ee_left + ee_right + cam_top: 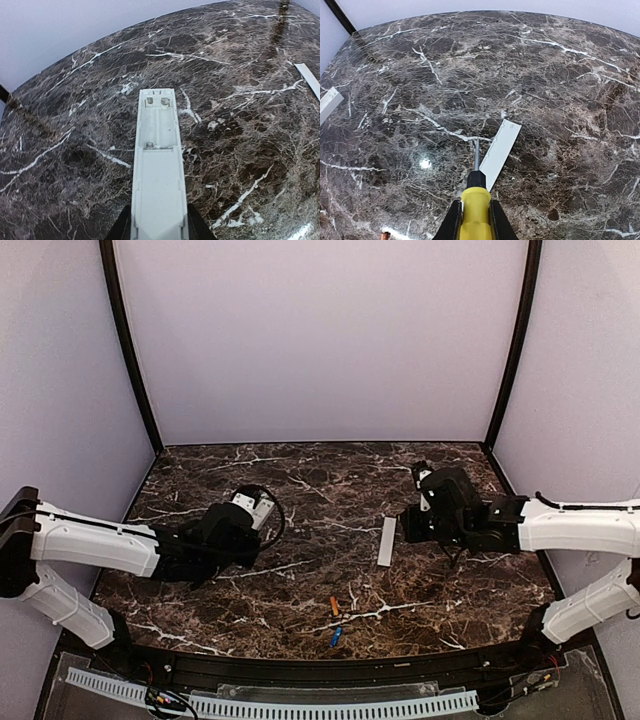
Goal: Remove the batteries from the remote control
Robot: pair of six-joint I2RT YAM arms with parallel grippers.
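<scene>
Leftward over the marble worktop, the remote control is clenched by the left tool, its bay bared and empty. The back cover is laid flat by the tip of the screwdriver, which is gripped by the right tool. An orange battery and a blue battery are seen near the front edge.

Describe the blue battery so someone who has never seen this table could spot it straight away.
Look at the dark marble table and follow its near edge to the middle. Two tiny batteries lie there, nearer than the flat white cover. The blue battery is the one closest to the edge; the orange battery lies just beyond it.
</scene>
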